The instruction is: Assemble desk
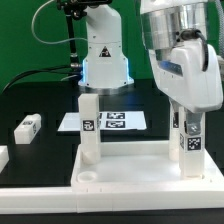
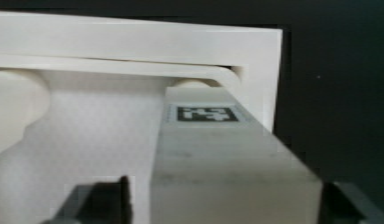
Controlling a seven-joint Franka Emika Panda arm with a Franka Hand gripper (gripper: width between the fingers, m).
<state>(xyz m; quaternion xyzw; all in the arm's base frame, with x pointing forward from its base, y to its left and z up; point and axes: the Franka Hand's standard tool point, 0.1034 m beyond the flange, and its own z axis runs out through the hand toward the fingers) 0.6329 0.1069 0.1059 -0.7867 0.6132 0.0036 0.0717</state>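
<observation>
The white desk tabletop [image 1: 135, 168] lies flat at the front of the exterior view. One leg post [image 1: 89, 125] stands upright in its corner on the exterior view's left. My gripper [image 1: 186, 128] is over the corner on the exterior view's right, opening around a second tagged leg post [image 1: 187, 145] that stands upright on the tabletop. In the wrist view this leg post [image 2: 215, 150] fills the space between my dark fingers [image 2: 111, 200], its tag facing the camera, with the tabletop rim [image 2: 136, 45] beyond it. Its foot in the socket is hidden.
A loose leg post [image 1: 27, 126] lies on the black table at the exterior view's left, with another white piece [image 1: 3, 157] at the edge. The marker board [image 1: 112, 122] lies behind the tabletop. The robot base [image 1: 105, 60] stands at the back. A low white rail [image 1: 60, 205] runs along the front.
</observation>
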